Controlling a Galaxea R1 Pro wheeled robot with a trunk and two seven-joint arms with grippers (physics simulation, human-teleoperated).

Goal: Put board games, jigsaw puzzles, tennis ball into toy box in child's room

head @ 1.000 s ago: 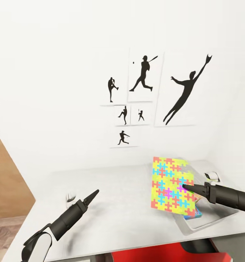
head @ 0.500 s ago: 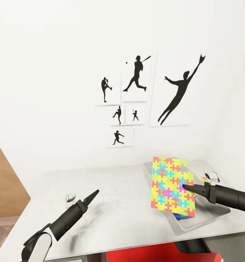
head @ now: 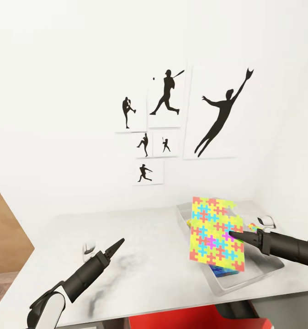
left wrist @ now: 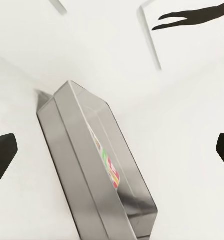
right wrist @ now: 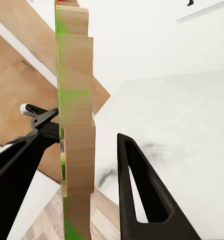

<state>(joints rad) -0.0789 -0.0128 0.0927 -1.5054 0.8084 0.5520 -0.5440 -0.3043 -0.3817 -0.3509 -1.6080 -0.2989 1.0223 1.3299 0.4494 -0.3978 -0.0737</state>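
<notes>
A white wall [head: 71,91] hung with six black sports silhouette pictures [head: 165,98] stands behind a pale grey worktop [head: 145,246]; a strip of wood-plank floor [head: 3,278] shows at the left, and something red [head: 181,320] peeks from under the worktop's near edge.

One toy box [head: 263,274], a shallow grey bin, sits toward the right end of the worktop. Inside it lies a light blue game box [head: 225,273], with a bit of yellow-green [head: 189,222] showing near the far rim; what else is in there cannot be made out. In the left wrist view the toy box [left wrist: 67,150] shows its grey side wall and some coloured print inside.

One jigsaw puzzle [head: 215,235], a thin square of yellow, pink, blue and orange pieces, is held up on edge above the toy box. The right claw [head: 231,236] pinches it; in the right wrist view one finger [right wrist: 141,190] lies on one face and the puzzle [right wrist: 74,125] is seen edge-on.

The left claw [head: 119,242] hangs over the bare worktop, well apart from the toy box, spread wide with nothing in it. A small white object [head: 88,249] sits just beside it.
</notes>
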